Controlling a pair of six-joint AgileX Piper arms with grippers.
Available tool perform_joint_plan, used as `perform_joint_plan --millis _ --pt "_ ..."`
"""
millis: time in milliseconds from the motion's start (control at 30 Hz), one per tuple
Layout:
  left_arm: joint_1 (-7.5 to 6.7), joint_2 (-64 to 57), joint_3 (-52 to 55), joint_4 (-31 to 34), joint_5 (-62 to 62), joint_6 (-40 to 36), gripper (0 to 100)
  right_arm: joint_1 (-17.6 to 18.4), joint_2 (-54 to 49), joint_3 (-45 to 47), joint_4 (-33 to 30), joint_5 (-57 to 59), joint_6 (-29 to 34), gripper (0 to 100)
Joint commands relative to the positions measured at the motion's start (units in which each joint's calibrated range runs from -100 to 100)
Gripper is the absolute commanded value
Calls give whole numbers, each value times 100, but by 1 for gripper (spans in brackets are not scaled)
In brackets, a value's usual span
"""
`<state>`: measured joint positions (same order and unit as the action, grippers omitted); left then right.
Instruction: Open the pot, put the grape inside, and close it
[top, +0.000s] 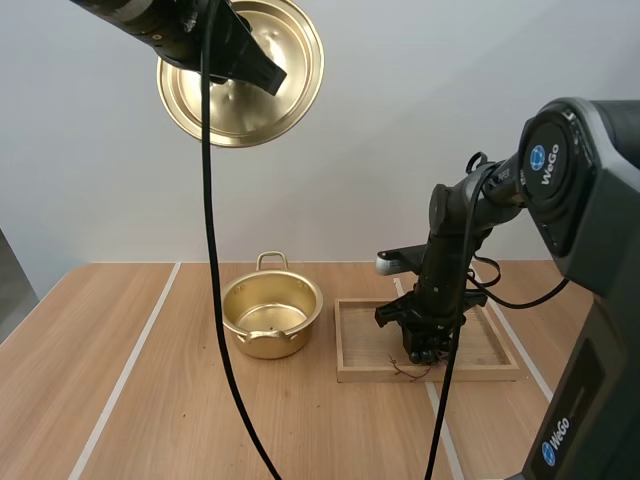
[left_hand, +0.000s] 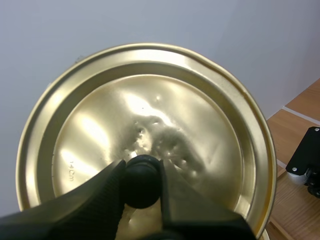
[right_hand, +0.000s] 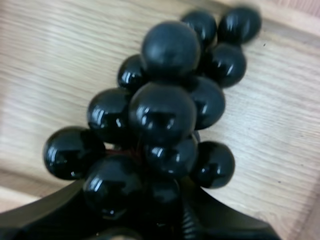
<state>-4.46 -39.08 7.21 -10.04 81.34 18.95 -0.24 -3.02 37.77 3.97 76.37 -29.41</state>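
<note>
My left gripper (top: 262, 70) holds the golden lid (top: 240, 85) high in the air, above and behind the pot. Its fingers (left_hand: 107, 192) pinch the lid's black knob (left_hand: 142, 187), and the lid's shiny top side faces the camera. The open golden pot (top: 271, 315) stands on the table and looks empty. My right gripper (top: 425, 350) reaches down into the wooden tray (top: 355, 345). A bunch of dark grapes (right_hand: 160, 115) lies over the tray floor (right_hand: 280, 125), its near end gripped between the fingers (right_hand: 50, 212) of the right gripper (right_hand: 135, 200). A brown stem (top: 408, 372) pokes out under the gripper.
The tray sits just right of the pot, with a low rim all round. White tape lines (top: 130, 365) run across the wooden tabletop. Bare table lies left of the pot and in front of it. My right arm (top: 470, 230) leans over the tray's back edge.
</note>
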Motion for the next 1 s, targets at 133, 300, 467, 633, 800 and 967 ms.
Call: perform_joint_plan --millis 133,300,467,633,800,967 --pt "-21 -52 -32 -42 -465 -61 0 3 -866 -7 27 123 -113 0" --pt "-21 -172 -32 -53 -694 -61 0 3 -1378 -7 38 198 -253 0" --pt "-21 -437 -32 -53 -1223 -61 0 3 -1744 -271 212 369 -522 0" --pt "-21 -793 -32 -53 -1703 -61 0 9 -1796 -1199 975 1228 -942 0" --pt "-21 -1114 -32 -171 -1860 -61 0 277 -1783 -1815 1240 1480 -1116 0" --pt "-21 -1296 -32 -289 -1709 -61 0 740 -1756 -1885 1177 1246 -1179 0"
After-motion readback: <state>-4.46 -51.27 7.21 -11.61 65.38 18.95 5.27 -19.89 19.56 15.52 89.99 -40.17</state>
